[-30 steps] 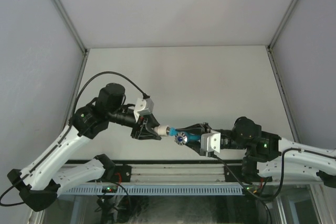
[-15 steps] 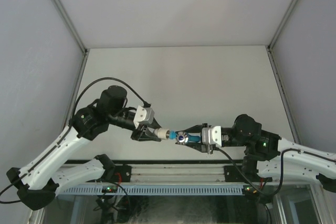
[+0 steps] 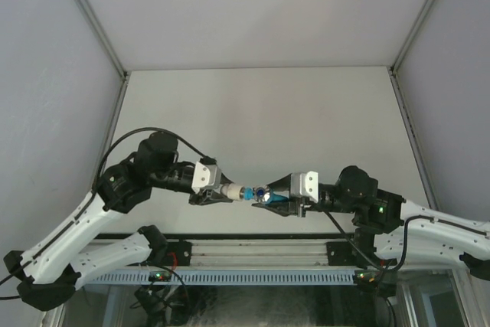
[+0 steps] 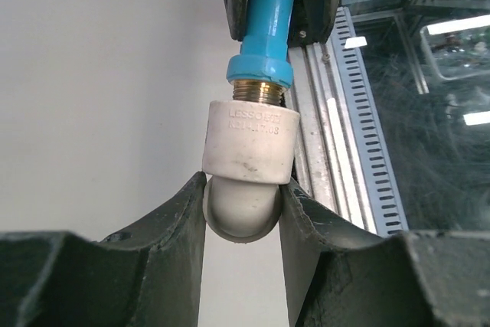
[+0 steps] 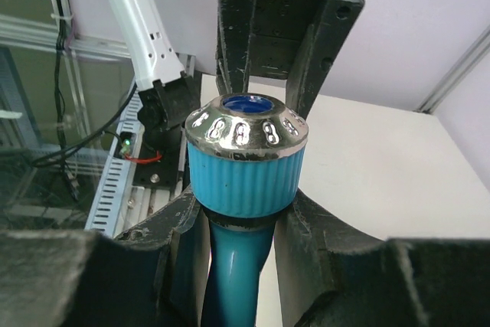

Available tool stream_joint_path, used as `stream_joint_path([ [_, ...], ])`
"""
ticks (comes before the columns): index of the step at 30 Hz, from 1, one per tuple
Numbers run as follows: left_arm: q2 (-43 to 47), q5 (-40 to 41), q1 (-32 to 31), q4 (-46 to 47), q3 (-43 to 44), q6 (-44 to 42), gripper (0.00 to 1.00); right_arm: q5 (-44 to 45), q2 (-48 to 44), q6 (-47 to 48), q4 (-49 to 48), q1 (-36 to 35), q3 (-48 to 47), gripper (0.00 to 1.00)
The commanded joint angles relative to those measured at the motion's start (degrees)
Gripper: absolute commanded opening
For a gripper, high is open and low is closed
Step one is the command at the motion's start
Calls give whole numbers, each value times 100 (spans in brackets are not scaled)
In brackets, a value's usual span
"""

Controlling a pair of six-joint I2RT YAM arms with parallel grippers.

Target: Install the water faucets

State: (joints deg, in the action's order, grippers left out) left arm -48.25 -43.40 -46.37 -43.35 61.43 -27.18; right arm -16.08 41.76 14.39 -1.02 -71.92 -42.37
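The water faucet (image 3: 261, 193) is bright blue with a ribbed handle capped in chrome (image 5: 245, 166). It hangs above the table's near edge between both arms. My right gripper (image 3: 277, 195) is shut on its blue stem just under the handle (image 5: 241, 216). The faucet's brassy threaded end (image 4: 259, 91) sits in the mouth of a white-grey pipe fitting (image 4: 249, 151), with a few threads showing. My left gripper (image 4: 243, 193) is shut on the fitting's rounded back end. In the top view the fitting (image 3: 228, 191) and faucet form one straight line between the left gripper (image 3: 217, 192) and the right.
A white table (image 3: 260, 112) is bounded by grey enclosure walls. At the near edge run an aluminium rail (image 3: 253, 254) and a slotted cable duct (image 3: 230, 276), directly below the joined parts. The left arm's black cable (image 3: 126, 137) loops above its wrist.
The right wrist has rolled, turning the faucet, but its chrome handle still faces the top camera. The left gripper with the fitting has dropped slightly toward the near edge and rolled too.
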Motion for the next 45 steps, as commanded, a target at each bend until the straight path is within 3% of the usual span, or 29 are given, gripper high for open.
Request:
stream_joint_path([
  [1, 311, 198, -132, 901, -287, -383, 0, 3, 42, -721, -561, 37, -89, 0],
  [20, 936, 1334, -557, 1713, -856, -582, 0, 205, 188, -2678, -1193, 552, -35, 0],
  [45, 1028, 5215, -2039, 2830, -1660, -1545, 0, 1698, 454, -6541, -1204, 1358, 232, 0],
])
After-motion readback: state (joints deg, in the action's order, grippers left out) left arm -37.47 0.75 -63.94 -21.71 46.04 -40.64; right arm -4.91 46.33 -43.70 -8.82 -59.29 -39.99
